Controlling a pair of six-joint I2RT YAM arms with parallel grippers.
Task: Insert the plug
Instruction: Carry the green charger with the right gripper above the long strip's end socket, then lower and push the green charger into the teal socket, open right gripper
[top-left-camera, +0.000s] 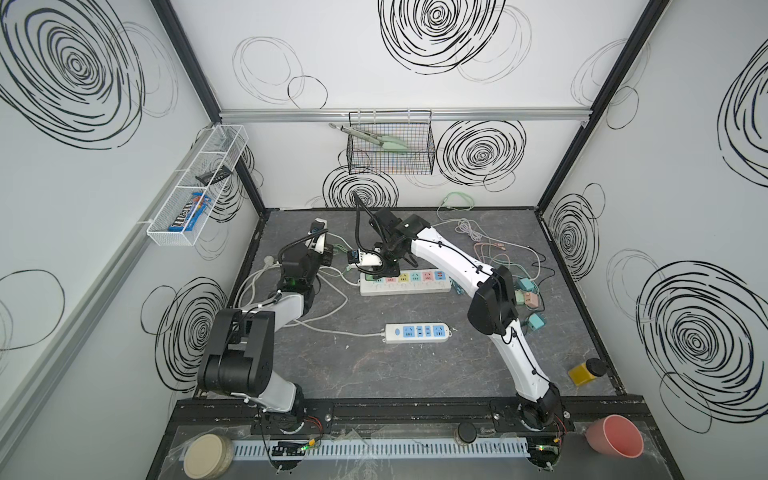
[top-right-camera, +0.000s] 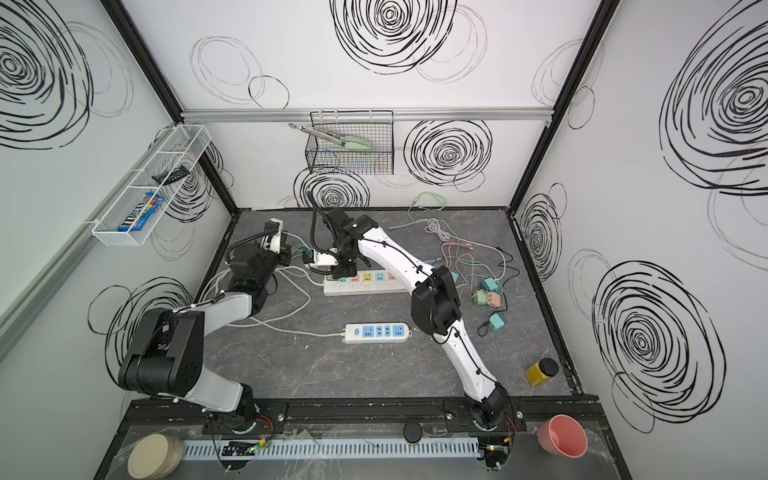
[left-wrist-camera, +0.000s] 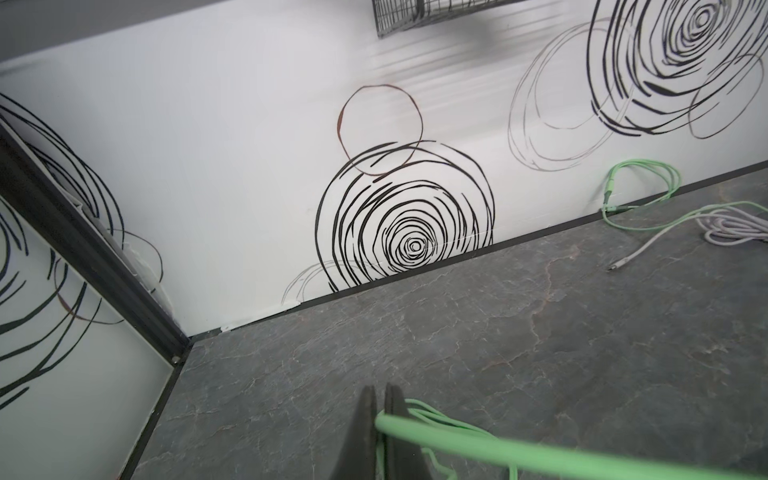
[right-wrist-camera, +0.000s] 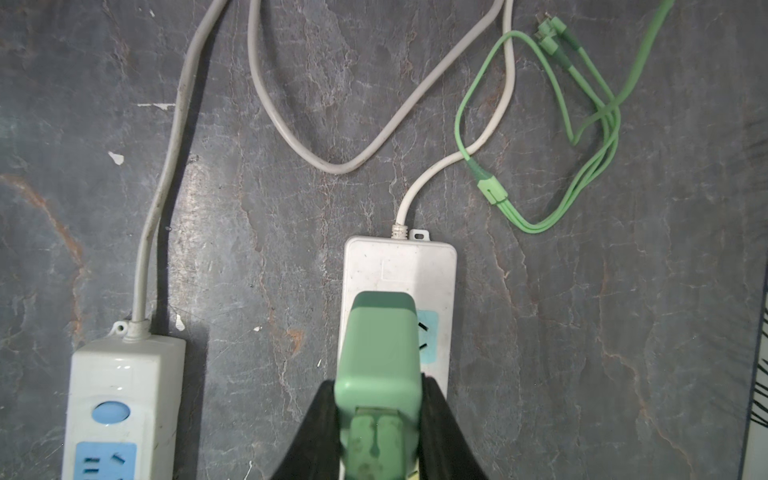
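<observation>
The left tool (left-wrist-camera: 380, 388) is pressed together on the green cable (left-wrist-camera: 540, 455), while the right tool (right-wrist-camera: 378, 382) pinches the green plug (right-wrist-camera: 380, 340) in the air above the power strip (right-wrist-camera: 399, 266), seemingly lined up but not yet pushed home.

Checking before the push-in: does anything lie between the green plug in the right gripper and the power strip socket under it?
Nothing visible does. The right gripper holds the green plug directly over the power strip; the green cable is held up by the left gripper, clear of it. The plug hides its own prongs.
</observation>
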